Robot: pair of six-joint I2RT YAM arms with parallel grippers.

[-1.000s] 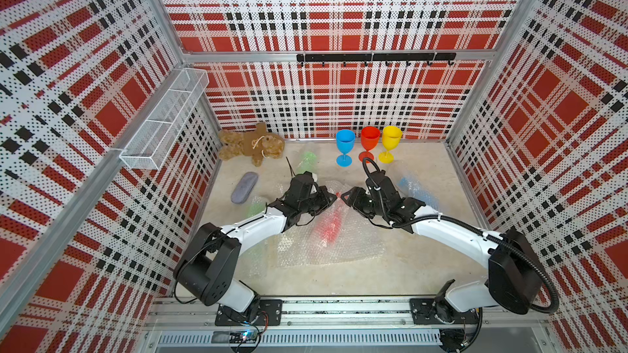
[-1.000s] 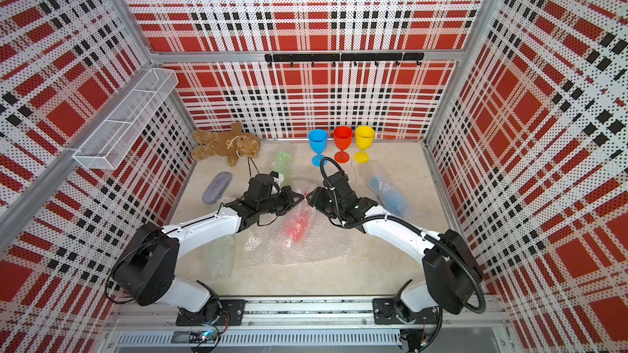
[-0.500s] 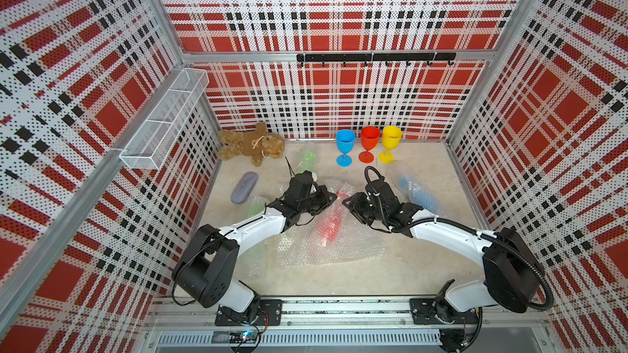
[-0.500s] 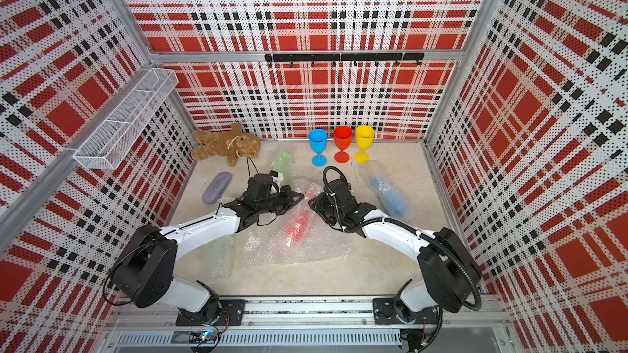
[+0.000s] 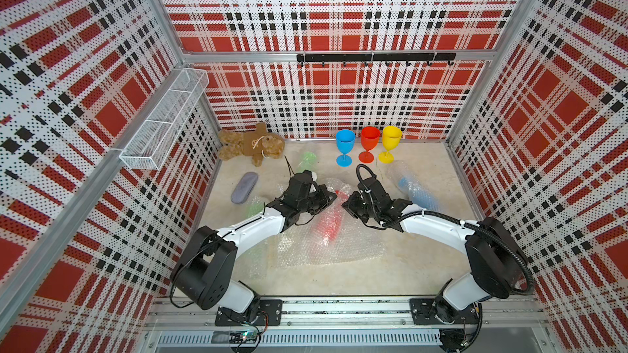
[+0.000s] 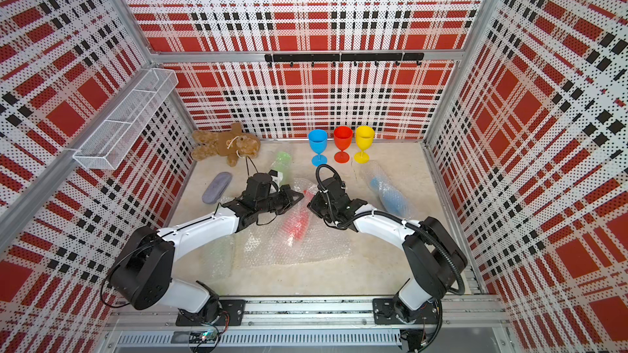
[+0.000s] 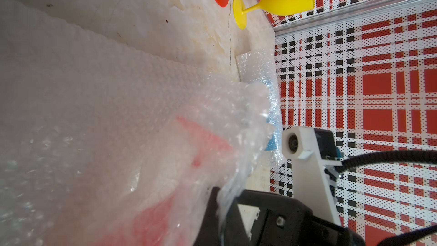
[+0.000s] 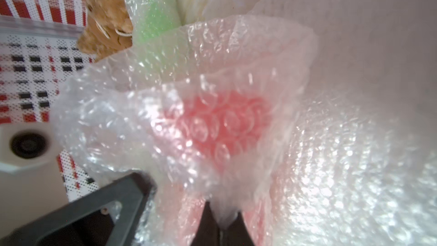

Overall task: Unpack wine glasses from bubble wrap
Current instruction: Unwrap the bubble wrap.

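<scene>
A red wine glass [image 5: 330,224] lies on its side inside bubble wrap [image 5: 323,246] at mid-table, seen in both top views. My left gripper [image 5: 332,195] is shut on the wrap's upper edge. My right gripper [image 5: 345,203] faces it, a little apart. In the right wrist view the right gripper [image 8: 222,223] is shut on a pinch of the same bubble wrap [image 8: 212,72], with the red wine glass [image 8: 224,124] blurred behind the bubbles. Blue [image 5: 345,146], red [image 5: 369,142] and yellow [image 5: 390,142] wine glasses stand bare at the back.
A wrapped blue glass [image 5: 413,191] lies right of my right arm. One wrapped green glass [image 5: 307,161] lies behind my left gripper, another [image 5: 255,203] beside the left forearm. A teddy bear [image 5: 251,144], a grey pouch [image 5: 244,187] and a wall basket [image 5: 166,117] are at the left.
My right gripper has moved down and closed on the wrap's edge. The left gripper has stayed shut in place.
</scene>
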